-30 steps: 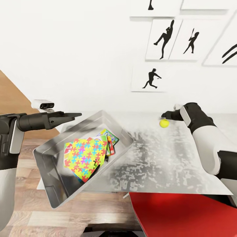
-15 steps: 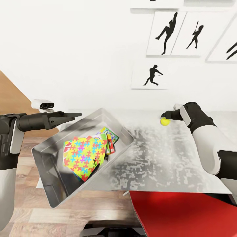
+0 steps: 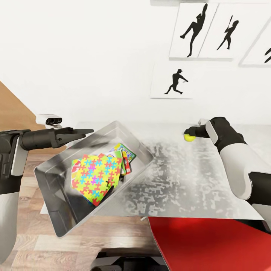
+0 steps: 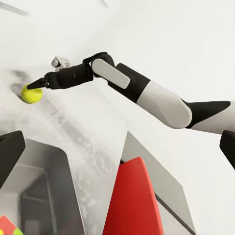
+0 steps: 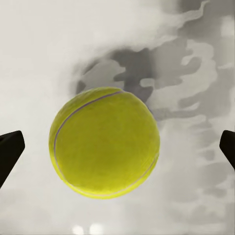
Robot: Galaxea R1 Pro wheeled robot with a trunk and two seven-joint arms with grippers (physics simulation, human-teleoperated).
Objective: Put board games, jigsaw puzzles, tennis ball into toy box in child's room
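Note:
The tennis ball (image 3: 189, 137) lies on the table (image 3: 180, 180) near the wall. My right gripper (image 3: 187, 131) is open, its fingertips right at the ball, which sits between them in the right wrist view (image 5: 104, 142). The left wrist view shows the ball (image 4: 31, 93) at the tips of the right gripper (image 4: 38, 84). The toy box (image 3: 56, 171) stands at the table's left end, overhanging the front edge. A jigsaw puzzle (image 3: 96, 177) lies on top in it, over other flat boxes, among them a green-edged one (image 3: 126, 151). My left gripper (image 3: 82, 132) hangs open and empty over the box's far rim.
A red surface (image 3: 203, 244) lies below the table's front edge at the right. A small white camera (image 3: 49, 119) sits on my left arm's wrist. Baseball silhouette pictures (image 3: 177, 82) hang on the white wall. Wood floor (image 3: 22, 210) shows at the left.
The camera has moved, shifting the table, toy box and pictures upward in the view. The ball now sits closer under the right gripper's fingertips. Both grippers stay open.

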